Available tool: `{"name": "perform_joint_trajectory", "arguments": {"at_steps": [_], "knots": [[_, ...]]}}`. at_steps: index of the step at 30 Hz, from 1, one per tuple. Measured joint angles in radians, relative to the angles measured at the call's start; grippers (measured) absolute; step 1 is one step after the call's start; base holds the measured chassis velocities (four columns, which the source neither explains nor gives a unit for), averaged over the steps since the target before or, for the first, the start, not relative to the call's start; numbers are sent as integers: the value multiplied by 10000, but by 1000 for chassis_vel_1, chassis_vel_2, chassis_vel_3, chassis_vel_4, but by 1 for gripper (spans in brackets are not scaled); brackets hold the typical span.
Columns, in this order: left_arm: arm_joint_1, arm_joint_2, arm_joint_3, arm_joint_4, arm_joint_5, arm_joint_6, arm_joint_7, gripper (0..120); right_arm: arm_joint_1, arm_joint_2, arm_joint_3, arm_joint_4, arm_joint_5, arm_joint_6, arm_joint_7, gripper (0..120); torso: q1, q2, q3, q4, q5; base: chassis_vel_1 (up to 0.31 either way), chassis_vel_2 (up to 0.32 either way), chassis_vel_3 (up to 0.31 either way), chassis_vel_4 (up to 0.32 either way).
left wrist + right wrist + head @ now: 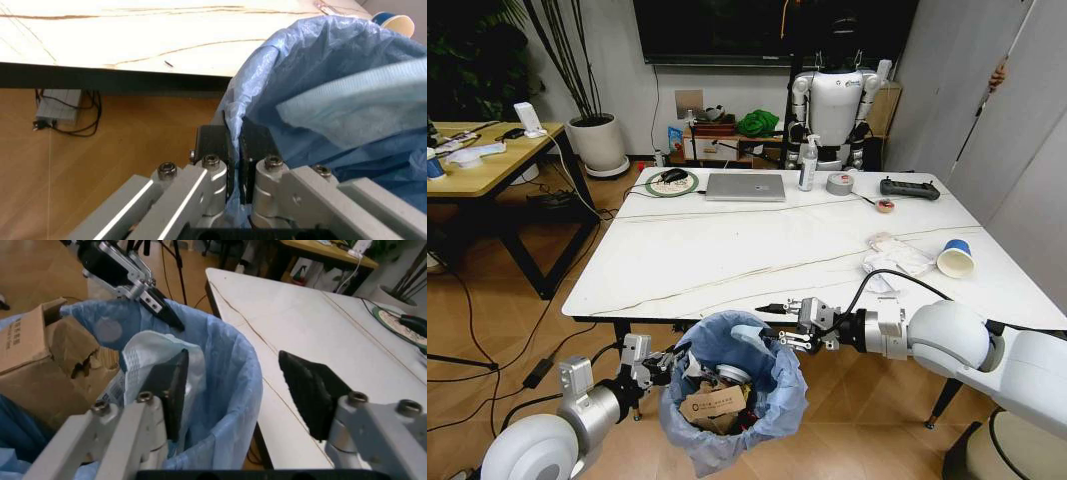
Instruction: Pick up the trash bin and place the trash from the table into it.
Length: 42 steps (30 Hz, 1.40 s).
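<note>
While left gripper [235, 165] pinches trash bin [732, 395], carton [27, 340] print unreadable

We're reaching in low from both sides. Our left claw [665, 362] is pinching tight, fingers [215, 150] squeezed together with just a thin fold between them. Our right arm is stretching across with its wrist level, and the right claw [779, 322] is gaping wide, one finger [311, 390] well apart from the other.

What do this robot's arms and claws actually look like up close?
Both arms are glossy white rounded shells ending in silver metal wrists. A black cable loops over the right wrist. The left gripper and right gripper have silver bolted linkages with flat black finger pads.
</note>
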Motion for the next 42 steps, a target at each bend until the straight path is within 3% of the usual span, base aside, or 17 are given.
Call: {"name": "perform_joint_trajectory", "arguments": {"at_steps": [4, 11, 21, 26, 29, 31, 32, 34, 38, 40, 42], "knots": [[-15, -16, 4, -2, 10, 1, -1, 0, -3, -52, -174, 103, -125, -2, 16, 63, 0, 0, 0, 0, 0, 0, 0, 0, 0], [35, -84, -2, -52, 80, 8, -7, 0, 28, 31, -208, 64, -842, 255, 91, 94, 0, 0, 0, -1, 0, 0, 0, 0, 0], [54, -132, 2, -67, 130, 9, -6, 0, 62, 112, -3, -49, -1195, 412, 273, 100, 0, -2, 0, 0, 0, 0, 0, 0, 0], [55, -136, 2, -70, 140, 10, -6, 0, 9, 101, 340, -157, -528, 566, 513, 100, 0, -2, 0, -1, -1, 0, 0, 0, 0], [66, -200, 11, -46, 178, 11, -4, 0, -455, 449, 1328, -535, 1487, 1056, 1448, 100, -1, -2, 0, 1, 1, 0, 0, 0, 0], [85, -257, 43, -33, 253, 11, 2, 0, -1170, 725, 2799, -1230, 2560, 1082, 1632, 100, 0, -2, 1, 3, -1, 0, 0, 0, 0], [85, -257, 43, -33, 253, 11, 2, 0, -1170, 725, 2799, -1230, 2560, 1082, 1632, 100, 0, -2, 1, 3, -1, 0, 0, 0, 0], [122, -351, 30, -35, 315, 12, 22, 0, -2203, 1011, 4242, -1786, 3106, 1061, 1604, 100, 0, -2, 0, 0, -2, 0, 0, 0, 0], [166, -608, 18, 23, 480, 9, 52, 0, -5664, 2030, 7434, -2355, 2778, 1597, 1679, 100, 0, -2, 1, -3, 7, 0, 0, 0, 0], [176, -640, 23, 28, 520, 9, 58, 0, -6024, 2141, 7838, -2384, 2690, 1636, 1608, 100, 0, -2, 1, -3, 5, 0, 0, 0, 0], [217, -777, 30, 49, 622, 6, 73, 0, -7430, 2587, 9241, -2456, 2368, 1783, 1250, 100, -3, -1, 0, -4, 0, 0, 0, 0, 0]]}}
